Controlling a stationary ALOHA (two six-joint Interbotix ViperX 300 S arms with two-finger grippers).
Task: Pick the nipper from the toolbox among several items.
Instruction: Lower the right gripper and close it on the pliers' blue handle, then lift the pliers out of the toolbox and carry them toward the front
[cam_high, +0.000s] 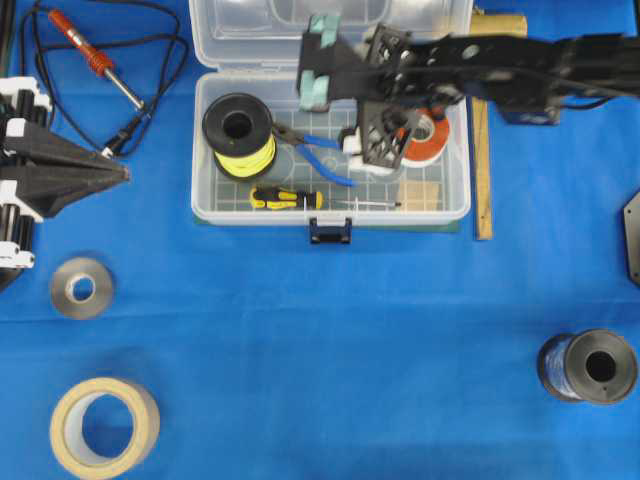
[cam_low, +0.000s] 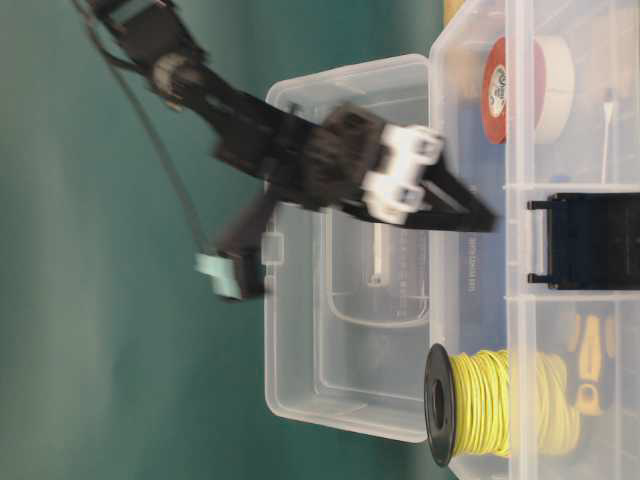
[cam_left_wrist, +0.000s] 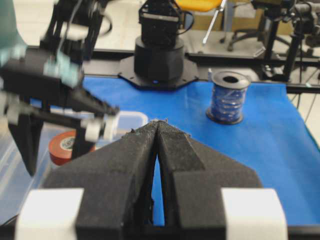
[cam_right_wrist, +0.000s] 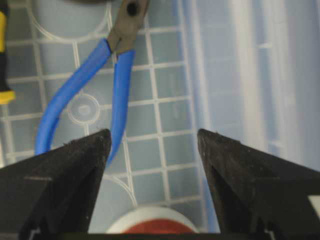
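The clear toolbox (cam_high: 260, 214) lies open at the top centre. The nipper (cam_high: 320, 141) with blue handles lies on its gridded floor between the spool of yellow wire (cam_high: 240, 135) and the red-and-white tape roll (cam_high: 430, 142). The black-and-yellow screwdriver (cam_high: 285, 198) and the wooden block (cam_high: 420, 193) lie along the front wall. My right gripper (cam_high: 365, 155) is open and empty, above the box. In the right wrist view (cam_right_wrist: 154, 137) one blue handle of the nipper (cam_right_wrist: 120, 85) reaches its left fingertip. My left gripper (cam_high: 125, 172) is shut and empty, left of the box.
A red-handled soldering iron (cam_high: 90, 55) with a black cord lies at the top left. A grey tape roll (cam_high: 82, 288) and a masking tape roll (cam_high: 103, 425) lie at the lower left. A blue wire spool (cam_high: 590, 365) stands at the lower right. A wooden strip (cam_high: 482, 170) lies beside the box.
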